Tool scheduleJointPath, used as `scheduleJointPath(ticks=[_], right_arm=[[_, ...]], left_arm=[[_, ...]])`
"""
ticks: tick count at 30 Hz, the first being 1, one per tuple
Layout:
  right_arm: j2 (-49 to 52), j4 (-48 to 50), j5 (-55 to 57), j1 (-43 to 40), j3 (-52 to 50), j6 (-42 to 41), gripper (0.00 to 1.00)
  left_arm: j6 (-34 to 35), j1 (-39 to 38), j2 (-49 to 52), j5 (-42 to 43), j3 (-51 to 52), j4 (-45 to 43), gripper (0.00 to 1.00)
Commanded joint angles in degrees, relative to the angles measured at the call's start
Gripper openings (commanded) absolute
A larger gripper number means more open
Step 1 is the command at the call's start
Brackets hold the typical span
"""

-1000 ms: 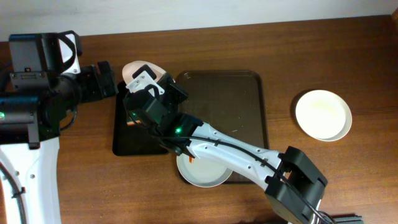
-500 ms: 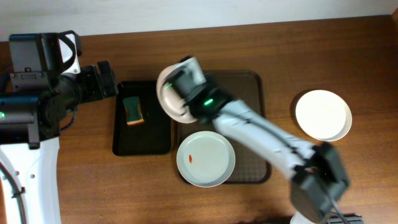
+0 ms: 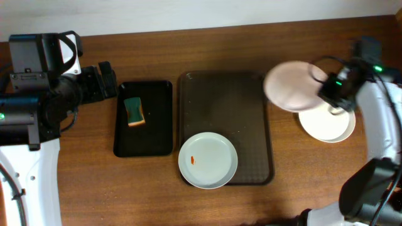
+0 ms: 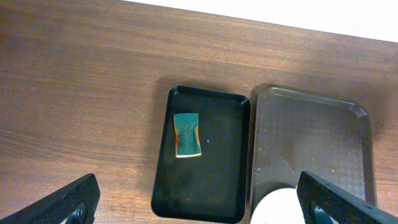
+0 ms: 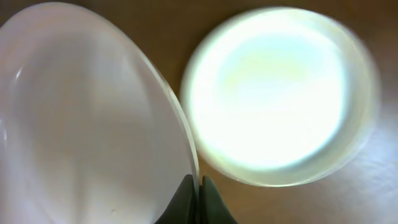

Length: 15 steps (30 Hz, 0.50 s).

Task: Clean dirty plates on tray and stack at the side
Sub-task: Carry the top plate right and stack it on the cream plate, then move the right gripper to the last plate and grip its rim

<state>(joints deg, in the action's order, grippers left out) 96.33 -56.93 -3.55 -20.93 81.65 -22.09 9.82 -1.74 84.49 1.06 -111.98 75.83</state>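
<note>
My right gripper (image 3: 321, 88) is shut on the rim of a white plate (image 3: 289, 85) and holds it in the air, left of a clean white plate (image 3: 326, 117) lying on the table at the right. In the right wrist view the held plate (image 5: 87, 118) fills the left and the lying plate (image 5: 277, 93) is at the right, with my fingers (image 5: 198, 196) pinching the rim. A third plate (image 3: 208, 161) with a small orange-red smear lies at the front of the dark brown tray (image 3: 232, 100). My left gripper (image 4: 199, 214) is open high above the table, empty.
A smaller black tray (image 3: 143, 135) left of the brown tray holds a green and orange sponge (image 3: 134, 111); it also shows in the left wrist view (image 4: 186, 134). The left arm's body (image 3: 38, 94) stands at the far left.
My right arm has swung from the black tray across the brown tray to the right, carrying the plate to beside the plate lying at the right. The left arm has not moved.
</note>
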Motion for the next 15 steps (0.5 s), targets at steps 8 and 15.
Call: scheduleJointPath(ticks=[8, 15], right_arm=[[2.3, 12.7, -8.3, -16.9, -13.5, 4.2, 0.04], [-1.6, 8.0, -8.9, -16.5, -13.2, 3.5, 0.58]], left_arm=[[-0.9, 0.2, -0.2, -0.4, -0.5, -0.1, 1.00], [-0.9, 0.2, -0.2, -0.4, -0.5, -0.1, 1.00]])
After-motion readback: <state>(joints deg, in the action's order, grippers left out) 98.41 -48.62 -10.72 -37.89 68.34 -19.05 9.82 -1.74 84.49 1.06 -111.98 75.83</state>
